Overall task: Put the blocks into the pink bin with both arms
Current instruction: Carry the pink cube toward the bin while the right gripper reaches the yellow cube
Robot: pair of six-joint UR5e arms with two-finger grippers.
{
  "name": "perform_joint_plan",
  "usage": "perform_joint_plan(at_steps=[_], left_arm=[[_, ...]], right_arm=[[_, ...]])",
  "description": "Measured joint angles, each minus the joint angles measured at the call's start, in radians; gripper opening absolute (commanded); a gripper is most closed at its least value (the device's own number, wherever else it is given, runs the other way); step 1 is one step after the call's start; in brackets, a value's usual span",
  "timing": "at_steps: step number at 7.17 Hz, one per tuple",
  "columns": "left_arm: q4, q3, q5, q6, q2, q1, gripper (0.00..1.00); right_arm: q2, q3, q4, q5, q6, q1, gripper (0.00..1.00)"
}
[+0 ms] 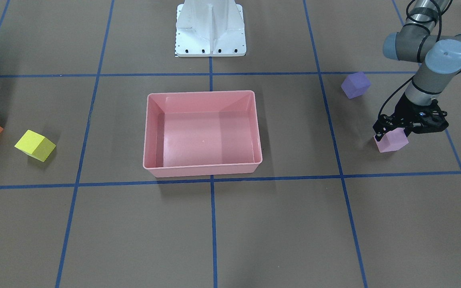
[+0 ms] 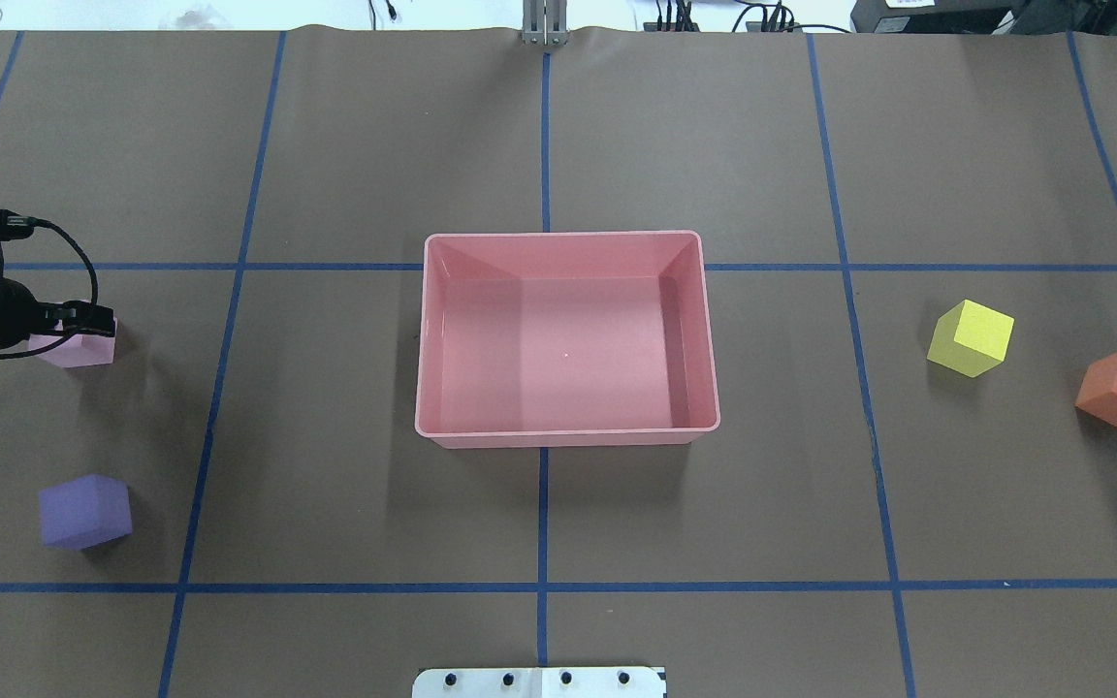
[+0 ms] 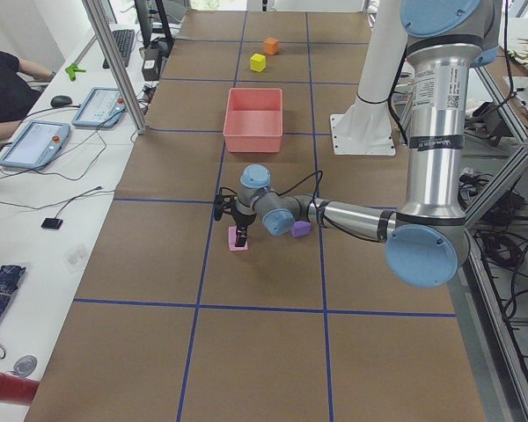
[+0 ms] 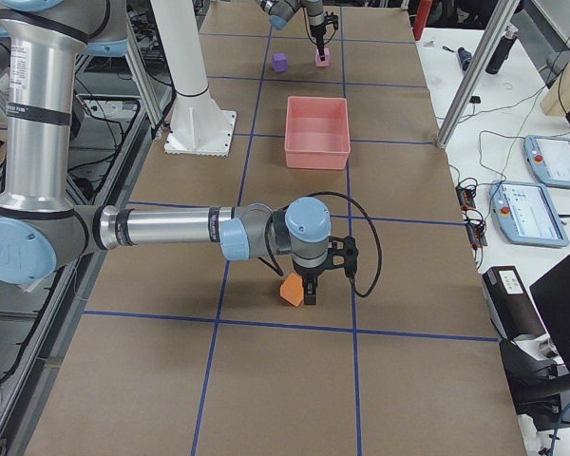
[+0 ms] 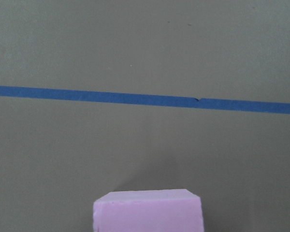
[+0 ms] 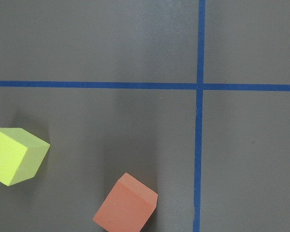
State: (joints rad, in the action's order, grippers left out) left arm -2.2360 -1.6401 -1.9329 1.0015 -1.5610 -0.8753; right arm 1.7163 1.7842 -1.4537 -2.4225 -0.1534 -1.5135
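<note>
Left tool (image 1: pixel 392 134) is down over the pink cube (image 1: pixel 393 144), one finger on each side. Can't tell if the pads are pressing. The cube sits on the desk (image 1: pixel 278 224), well apart from the bin (image 1: pixel 202 170), with the purple cube (image 1: pixel 355 85) near it on the robot side. Left wrist view shows only the cube's top, low and centred, no fingers in frame.

My read of the step: grasp the pink cube. To do it well:
- Keep the cube centred between the jaws, faces square to the pads, not corner-on.
- Lift straight up before traversing so it doesn't drag on the desk.
- Clear the bin rim with margin and release low over the middle so it doesn't bounce out.

Right tool (image 4: pixel 309 288) hangs high above the orange cube (image 6: pixel 126 204). It shows only in a side view, with its jaws open. Orange sits skewed to the grid lines, so wrist yaw likely needs matching. Yellow cube (image 1: pixel 35 145) is near it. No cubes are in the bin; stagger the drops so the arms don't meet over it.
</note>
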Motion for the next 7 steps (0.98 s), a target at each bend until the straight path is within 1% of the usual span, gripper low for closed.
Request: perform_joint_plan(at_steps=[1, 3, 4, 5, 6, 7], left_arm=[[0.0, 0.002, 0.0, -0.002, -0.001, 0.0, 0.0], [0.006, -0.025, -0.021, 0.005, 0.0, -0.003, 0.0], [0.016, -0.049, -0.065, 0.008, 0.001, -0.014, 0.0], [0.053, -0.08, -0.126, 0.009, -0.007, -0.043, 0.0], [0.151, -0.128, -0.162, 0.009, -0.041, -0.069, 0.0], [0.311, -0.188, -0.176, 0.01, -0.113, -0.081, 0.0]], right_arm=[[-0.002, 0.001, 0.0, 0.0, 0.0, 0.003, 1.0], [-0.011, 0.005, 0.003, 0.0, -0.003, 0.021, 1.0], [-0.015, 0.008, 0.004, 0.0, -0.004, 0.035, 1.0], [-0.024, 0.011, 0.007, 0.001, -0.008, 0.058, 1.0], [-0.039, 0.013, 0.012, 0.004, -0.015, 0.082, 1.0], [-0.051, 0.012, 0.031, 0.01, -0.021, 0.106, 1.0]])
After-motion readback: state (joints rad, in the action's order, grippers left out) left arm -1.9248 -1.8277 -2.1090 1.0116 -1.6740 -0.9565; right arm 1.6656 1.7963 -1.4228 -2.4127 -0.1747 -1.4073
